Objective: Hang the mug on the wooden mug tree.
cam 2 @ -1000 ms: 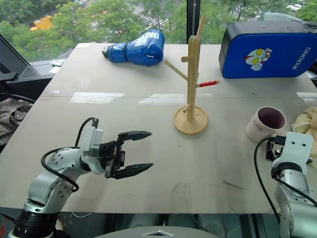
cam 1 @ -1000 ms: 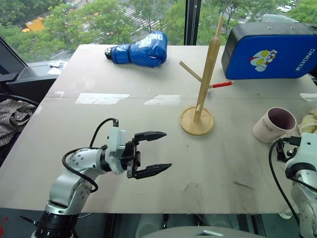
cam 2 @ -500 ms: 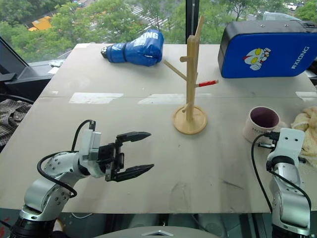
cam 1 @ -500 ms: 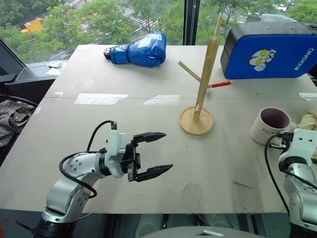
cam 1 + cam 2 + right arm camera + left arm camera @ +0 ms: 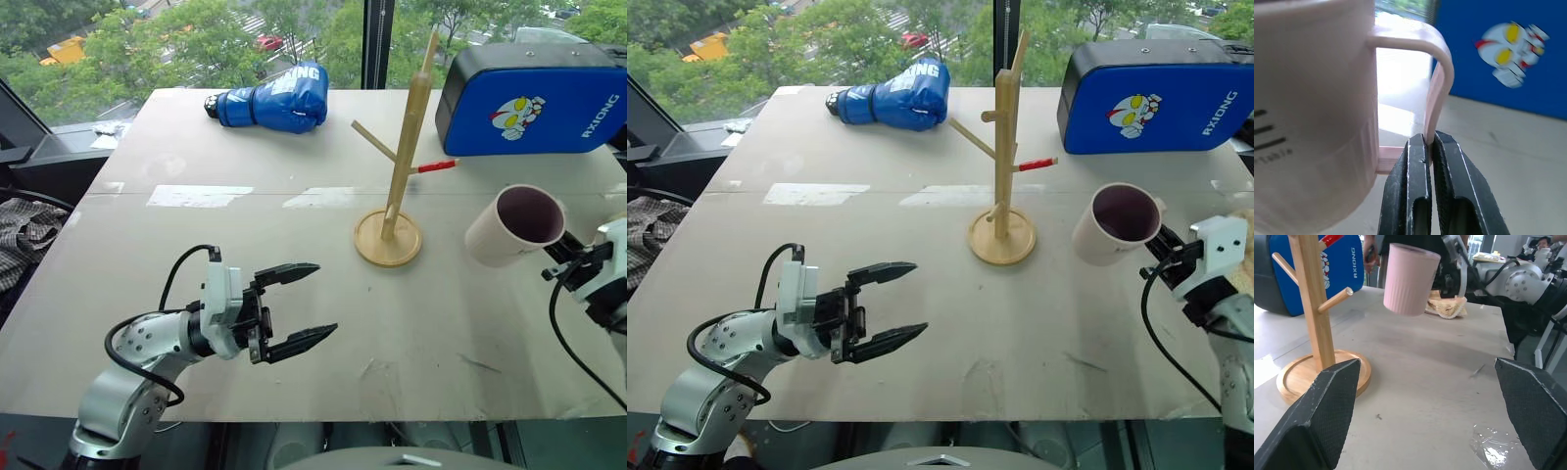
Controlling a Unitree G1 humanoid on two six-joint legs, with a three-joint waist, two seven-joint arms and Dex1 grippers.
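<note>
currently: pale pink ceramic mug (image 5: 511, 227), right of frame, airborne, handle pinched by closed right gripper (image 5: 1428, 147). thread handle over light-wood mug tree (image 5: 400, 176) peg, probably red-tipped. left gripper (image 5: 303, 305) open, empty.

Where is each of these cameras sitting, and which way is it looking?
Head cameras, two eyes: look forward and down over the table; both arms show, left claw open, right claw lifting the mug.
Left wrist: looks along its own fingers at the wooden mug tree and the mug.
Right wrist: looks along its claw, shut on the mug's handle.
Shared: every view shows the mug.
</note>
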